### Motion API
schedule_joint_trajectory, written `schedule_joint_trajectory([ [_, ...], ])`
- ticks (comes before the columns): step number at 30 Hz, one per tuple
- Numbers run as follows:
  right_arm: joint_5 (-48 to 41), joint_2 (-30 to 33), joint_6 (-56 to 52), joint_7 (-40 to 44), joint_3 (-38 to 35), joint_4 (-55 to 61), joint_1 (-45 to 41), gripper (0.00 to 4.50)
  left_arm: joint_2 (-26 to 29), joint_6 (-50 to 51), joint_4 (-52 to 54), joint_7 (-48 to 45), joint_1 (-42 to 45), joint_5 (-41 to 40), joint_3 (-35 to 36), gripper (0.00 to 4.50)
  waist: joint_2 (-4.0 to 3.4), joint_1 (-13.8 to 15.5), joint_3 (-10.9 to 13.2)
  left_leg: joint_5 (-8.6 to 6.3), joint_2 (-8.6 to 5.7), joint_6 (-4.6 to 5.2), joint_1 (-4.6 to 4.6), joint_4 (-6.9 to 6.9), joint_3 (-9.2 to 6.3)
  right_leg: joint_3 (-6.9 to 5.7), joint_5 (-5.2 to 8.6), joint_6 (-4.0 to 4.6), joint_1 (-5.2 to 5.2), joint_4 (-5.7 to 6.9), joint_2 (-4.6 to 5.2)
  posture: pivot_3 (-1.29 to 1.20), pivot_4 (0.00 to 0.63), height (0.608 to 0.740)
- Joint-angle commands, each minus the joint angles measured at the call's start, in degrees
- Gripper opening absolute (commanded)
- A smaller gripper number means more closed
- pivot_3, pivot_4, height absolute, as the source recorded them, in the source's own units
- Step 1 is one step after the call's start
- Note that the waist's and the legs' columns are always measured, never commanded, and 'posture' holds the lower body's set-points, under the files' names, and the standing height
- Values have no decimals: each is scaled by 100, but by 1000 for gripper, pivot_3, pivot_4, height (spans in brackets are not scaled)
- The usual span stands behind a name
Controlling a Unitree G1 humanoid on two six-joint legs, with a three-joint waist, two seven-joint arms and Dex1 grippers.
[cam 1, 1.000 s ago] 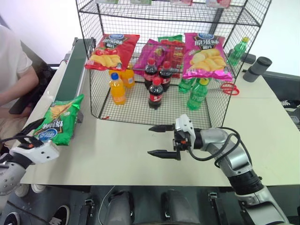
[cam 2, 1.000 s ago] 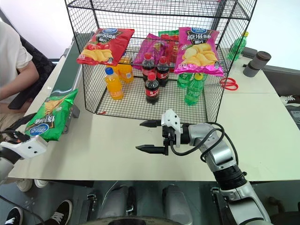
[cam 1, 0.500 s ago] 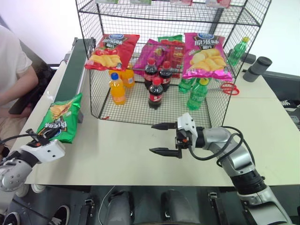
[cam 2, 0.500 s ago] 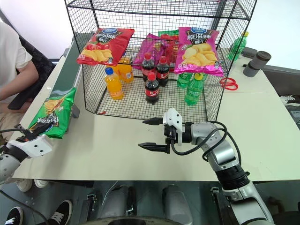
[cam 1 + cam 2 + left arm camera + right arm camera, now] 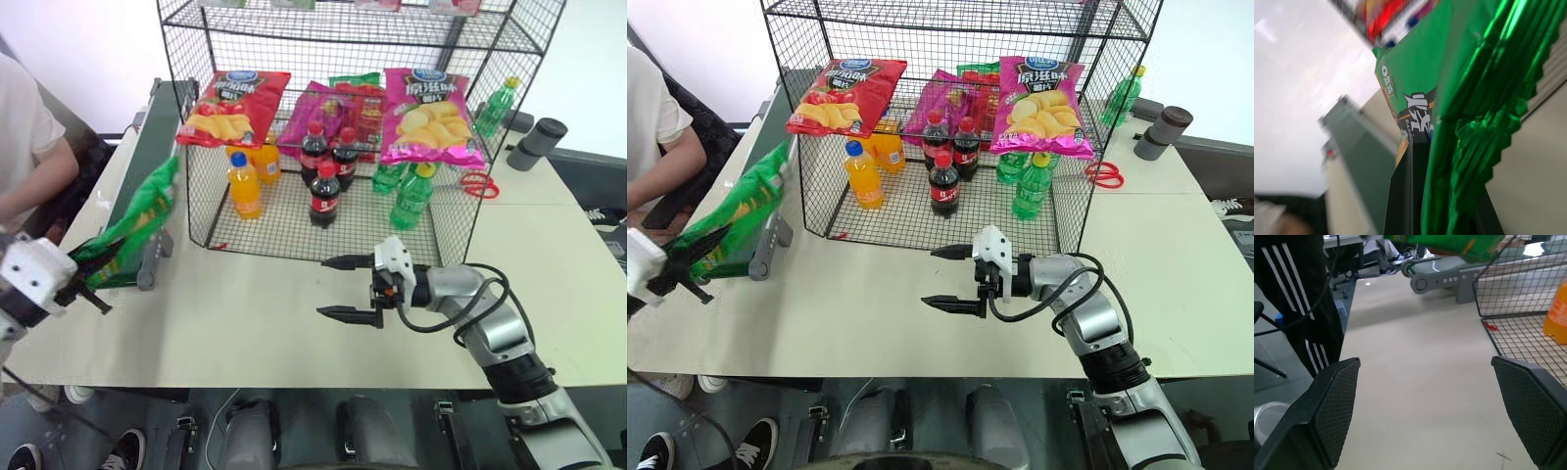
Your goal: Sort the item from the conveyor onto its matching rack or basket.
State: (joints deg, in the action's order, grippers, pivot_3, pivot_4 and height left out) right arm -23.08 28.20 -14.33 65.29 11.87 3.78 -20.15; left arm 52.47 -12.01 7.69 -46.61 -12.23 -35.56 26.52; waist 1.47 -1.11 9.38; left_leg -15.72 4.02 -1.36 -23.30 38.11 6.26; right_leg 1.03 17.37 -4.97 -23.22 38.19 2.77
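- Surface: cream table (image 5: 245, 323), its near edge facing the camera, carrying everything listed below.
- Right gripper (image 5: 345, 288): nearest item, hovering over the table's near middle, pointing toward the robot's left; its 2 black fingers (image 5: 341, 313) stand spread wide with nothing between them.
- Left gripper (image 5: 86, 290): at the near left edge, fingers pressed together on the lower end of the green chip bag (image 5: 137, 220).
- Green chip bag: lifted clear of the surface and turned edge-on, slanting up and away from the left gripper; in the left wrist view its crinkled seam (image 5: 1469, 147) sits clamped between the 2 fingers.
- Conveyor (image 5: 147, 137): dark green belt in a grey frame along the left side, its end roller housing (image 5: 155, 257) just beside the raised bag.
- Black wire rack (image 5: 343, 127): beyond the right gripper, mid-table. Floor level holds 2 orange bottles (image 5: 244, 186), 3 cola bottles (image 5: 324, 196) and green bottles (image 5: 409, 201); above them lie a red chip bag (image 5: 233, 106) and a pink chip bag (image 5: 429, 116).
- Red scissors (image 5: 478, 183): on the table just right of the rack.
- Person's arm (image 5: 34, 171): far left, beyond the conveyor.
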Motion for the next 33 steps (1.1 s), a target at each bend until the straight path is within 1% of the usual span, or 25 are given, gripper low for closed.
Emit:
schedule_joint_trajectory([
  [1, -140, 66, 73, 80, -273, 18, -114, 4500, 153, 1736, 1102, -419, -369, -2192, 638, 60, 0, -4, 0, 0, 1, 0, 1, 0, -3, 0, 0, 0, 1, 0, -1, 0, 150, 740],
  [2, -488, 66, -284, 74, -433, 136, -109, 4500, 206, 2287, 1250, -531, -547, -2737, 746, 60, -1, -7, 1, 0, 1, -1, 1, 1, -5, 0, 0, 0, 4, 0, -3, 0, 150, 740],
  [4, -1390, 113, -1269, 29, -787, 424, -126, 4500, 256, 3012, 1515, -728, -790, -3437, 890, 60, -5, -9, 3, 1, -1, -1, 5, 1, -7, 1, 0, 0, 5, 1, -6, 0, 150, 740],
  [5, -1697, 184, -1591, 49, -929, 553, -97, 4500, 279, 3442, 1671, -746, -853, -3965, 897, 60, -6, -6, 3, 1, -1, -1, 5, 1, -7, 1, 0, 0, 5, 2, -7, 0, 150, 740],
  [7, -1966, 298, -1914, 38, -1095, 705, -31, 4500, 260, 3924, 1935, -699, -762, -4554, 771, 60, -4, 20, 3, 1, -1, -1, 5, 1, -11, 1, 0, 0, 6, 1, -7, 0, 150, 740],
  [9, -2366, 404, -2350, -52, -1330, 831, 39, 4500, 238, 4393, 2016, -639, -454, -5049, 412, 60, -3, 39, 2, 1, -4, -2, 7, 3, -18, -2, 1, 2, 14, -2, -7, 0, 150, 740],
  [11, -3147, 615, -3120, -133, -1709, 946, 188, 4500, -17, 4732, 1836, -558, 271, -5416, -183, 60, -7, 58, 4, 1, -13, -1, 10, 4, -21, -3, 2, 3, 21, -2, -6, 0, 150, 740],
  [12, -3436, 694, -3393, -171, -1846, 991, 252, 4500, -145, 4834, 1729, -531, 580, -5470, -384, 60, -15, 82, 4, 1, -17, -1, 14, 5, -24, -3, 2, 4, 28, -4, -5, 0, 150, 740],
  [13, -3654, 740, -3613, -231, -1946, 990, 291, 4500, -249, 5014, 1561, -470, 858, -5703, -526, 60, -14, 83, 4, 1, -21, -1, 18, 8, -27, -3, 2, 4, 39, -8, -5, 0, 150, 740],
  [15, -3852, 809, -3812, -293, -2059, 1012, 312, 4500, -439, 5300, 1343, -436, 1280, -5900, -723, 60, -3, 28, 0, 1, -21, -1, 20, 10, -29, -1, 2, 3, 42, -9, -10, 0, 150, 740],
  [18, -4634, 806, -4358, -629, -2401, 931, 70, 4500, -598, 5826, 1056, -519, 1840, -6119, -1073, 60, -4, -25, 0, 1, -19, 0, 22, 7, -27, 5, 1, 1, 35, -5, -21, 0, 150, 740],
  [22, -5206, 700, -4656, -924, -2447, 1121, -140, 4500, -876, 6472, 429, -491, 2587, -6470, -1416, 60, -5, 13, 1, 1, -16, -1, 21, 3, -34, 5, 1, 2, 31, -3, -31, 0, 150, 740],
  [24, -5177, 632, -4656, -1003, -2332, 1216, -180, 4500, -996, 6650, 300, -485, 2742, -6474, -1455, 60, -5, 16, 1, 1, -17, -1, 17, 4, -35, 4, 1, 1, 31, -7, -30, 0, 150, 740],
  [28, -5285, 496, -4743, -1140, -2121, 1345, -255, 4500, -1216, 6795, 251, -542, 2908, -6160, -1458, 60, -5, 22, 1, 1, -20, 0, -7, 6, -33, 6, 1, -1, 10, -9, -24, 0, 150, 740],
  [32, -5309, 500, -4824, -1116, -1950, 1422, -268, 4500, -1224, 7156, 185, -573, 2899, -6155, -1482, 60, -5, 24, 1, 1, -19, -1, -10, 7, -34, 6, 1, -1, 5, -9, -24, 0, 150, 740],
  [33, -5333, 463, -4827, -1164, -1930, 1393, -304, 4500, -1188, 7221, 255, -674, 2846, -6006, -1525, 60, -5, 20, 1, 1, -19, -1, -9, 7, -34, 6, 1, -1, 5, -9, -24, 0, 150, 740],
])
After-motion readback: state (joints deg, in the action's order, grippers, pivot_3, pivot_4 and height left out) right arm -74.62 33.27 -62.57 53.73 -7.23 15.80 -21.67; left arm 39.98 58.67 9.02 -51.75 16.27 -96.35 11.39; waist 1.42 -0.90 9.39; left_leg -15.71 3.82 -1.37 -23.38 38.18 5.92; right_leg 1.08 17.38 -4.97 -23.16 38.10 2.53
